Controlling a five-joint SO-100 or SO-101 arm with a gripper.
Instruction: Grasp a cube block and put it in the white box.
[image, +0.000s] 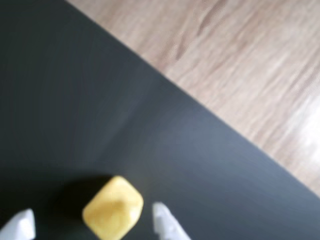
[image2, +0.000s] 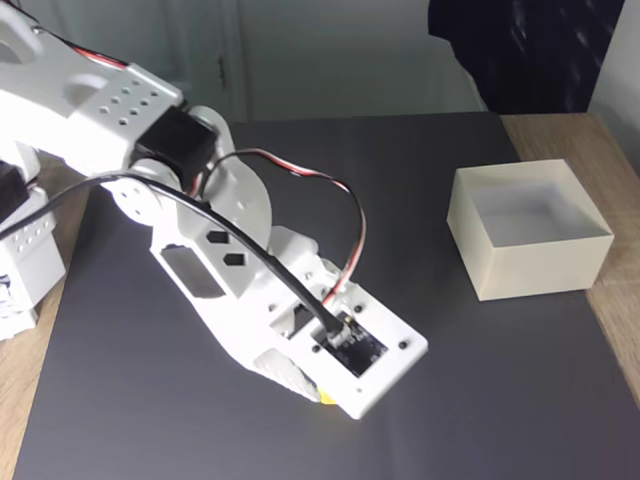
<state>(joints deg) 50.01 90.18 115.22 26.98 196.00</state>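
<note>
- Dark grey matting covered most of the wooden tabletop, with bare wood showing along the right edge and at the lower left in the fixed view
- In the wrist view the mat's edge ran diagonally, with pale wood grain filling the upper right
- White arm reached from the upper left down toward the mat's front, a black cable and red-and-white wires looping over it
- The cube block lay on the mat at the bottom of the wrist view, between the two white fingertips of the hand
- Fingertips stood apart on either side of the cube; whether they touched it could not be told
- In the fixed view only a yellow sliver showed under the wrist housing
- The white box sat well apart, at the mat's right edge, open-topped
</note>
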